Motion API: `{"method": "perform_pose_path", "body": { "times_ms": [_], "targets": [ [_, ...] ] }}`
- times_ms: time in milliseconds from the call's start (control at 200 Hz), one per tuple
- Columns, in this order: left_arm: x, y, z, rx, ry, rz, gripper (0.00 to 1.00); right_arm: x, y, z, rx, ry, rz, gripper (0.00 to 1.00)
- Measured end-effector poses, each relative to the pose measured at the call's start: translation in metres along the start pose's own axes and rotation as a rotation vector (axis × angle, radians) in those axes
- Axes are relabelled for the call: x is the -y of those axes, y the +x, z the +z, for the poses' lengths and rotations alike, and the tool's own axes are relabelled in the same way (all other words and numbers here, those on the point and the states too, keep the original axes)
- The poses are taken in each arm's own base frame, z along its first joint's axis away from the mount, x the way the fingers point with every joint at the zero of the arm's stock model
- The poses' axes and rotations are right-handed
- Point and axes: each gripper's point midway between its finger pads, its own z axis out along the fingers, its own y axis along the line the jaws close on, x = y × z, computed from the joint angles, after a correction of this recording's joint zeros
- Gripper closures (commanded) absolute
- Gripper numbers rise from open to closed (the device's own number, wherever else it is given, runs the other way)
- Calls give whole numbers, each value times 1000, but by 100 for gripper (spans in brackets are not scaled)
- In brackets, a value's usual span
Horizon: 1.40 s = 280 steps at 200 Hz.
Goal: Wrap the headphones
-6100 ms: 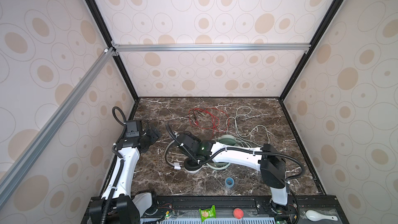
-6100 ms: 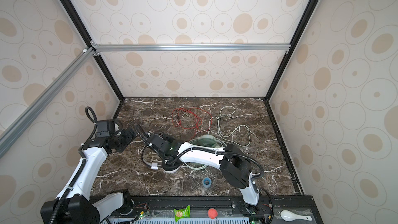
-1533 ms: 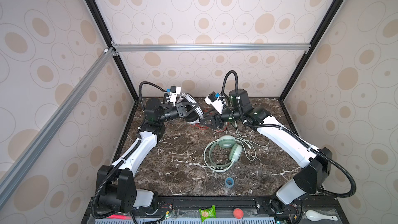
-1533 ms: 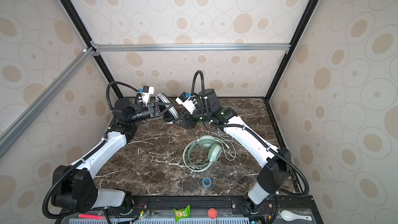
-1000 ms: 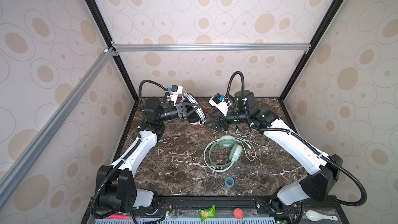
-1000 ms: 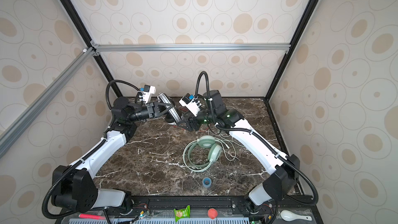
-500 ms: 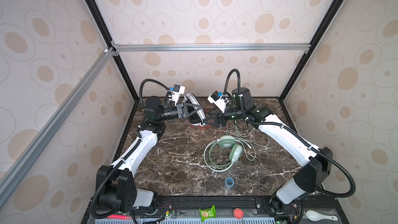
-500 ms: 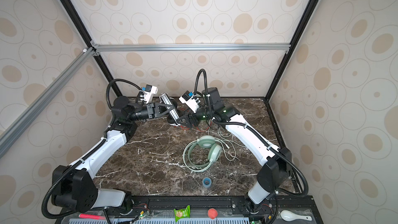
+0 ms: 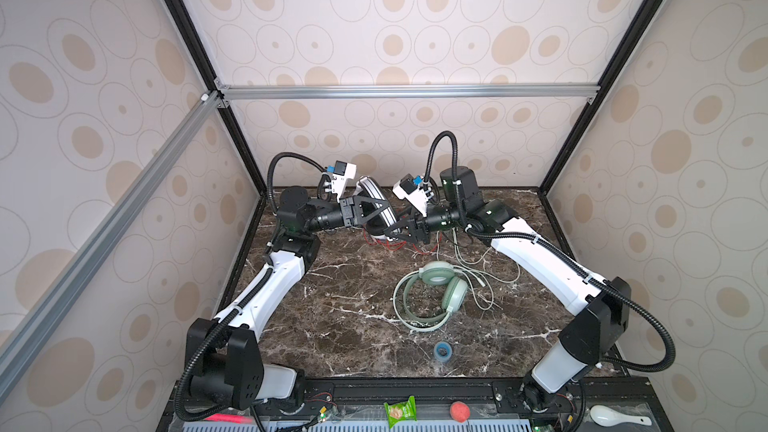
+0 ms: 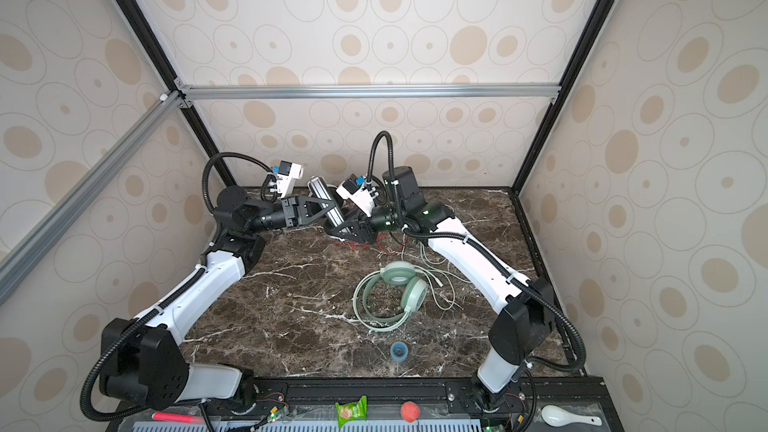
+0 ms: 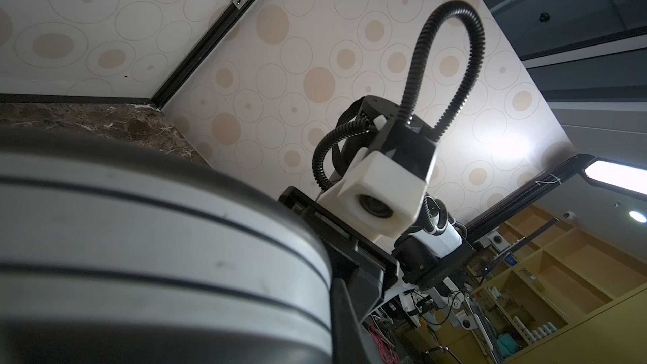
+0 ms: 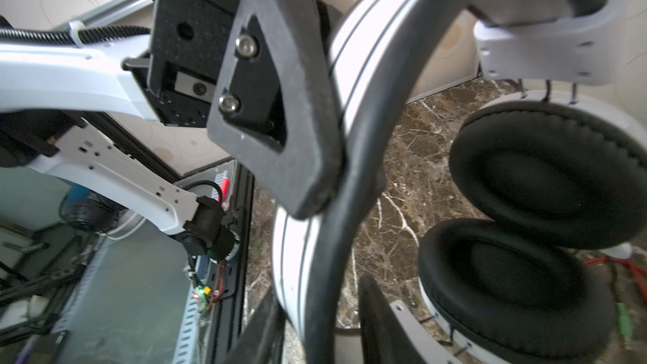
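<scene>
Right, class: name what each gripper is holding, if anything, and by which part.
The left gripper holds the white-and-black headphones by the headband. The right gripper has its fingers either side of that band; whether it clamps cannot be told.

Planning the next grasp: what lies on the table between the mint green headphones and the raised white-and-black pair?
Loose loops of the thin red cable on the marble table, visible in both top views.

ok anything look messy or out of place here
Both cables are loose. The red cable lies tangled under the white headphones held up at the back, and the pale cable of the green headphones sprawls across the table beside them.
</scene>
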Motion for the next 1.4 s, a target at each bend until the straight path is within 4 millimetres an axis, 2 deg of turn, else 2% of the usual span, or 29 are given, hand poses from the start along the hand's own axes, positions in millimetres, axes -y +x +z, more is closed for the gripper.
{"method": "perform_pose_path", "body": {
  "times_ms": [50,145,240,355,445,545,655,735,835,950,1055,1165,1290,1400],
  "targets": [
    [0,1,0,-4,0,-8,99,-4,-1,1,2,-19,-19,87],
    [-5,4,0,-15,-14,-16,63,-12,2,5,-2,-51,-10,100],
    [-17,2,0,-11,-80,-19,36,-9,4,9,-5,-30,17,100],
    [-41,-1,-10,25,-227,-29,2,14,17,11,-39,57,72,100],
    [-65,-2,-36,95,-397,-85,2,37,28,17,-83,135,110,100],
    [-89,1,-89,216,-629,-145,2,64,40,26,-136,240,142,100],
    [-101,12,-147,345,-861,-182,2,91,45,37,-194,360,185,100],
    [-107,26,-176,397,-996,-202,2,107,42,50,-217,447,209,100],
    [-114,47,-203,421,-1122,-213,2,115,45,68,-237,527,262,100],
    [-123,67,-233,419,-1251,-229,3,113,63,94,-288,577,354,100],
    [-128,77,-250,412,-1322,-233,3,107,89,115,-345,608,414,100],
    [-131,95,-252,402,-1325,-238,3,99,109,132,-383,619,462,100],
    [-138,122,-250,373,-1300,-269,2,100,118,143,-391,634,496,100],
    [-136,129,-250,365,-1300,-274,2,106,123,155,-389,642,521,97]
  ]
}}
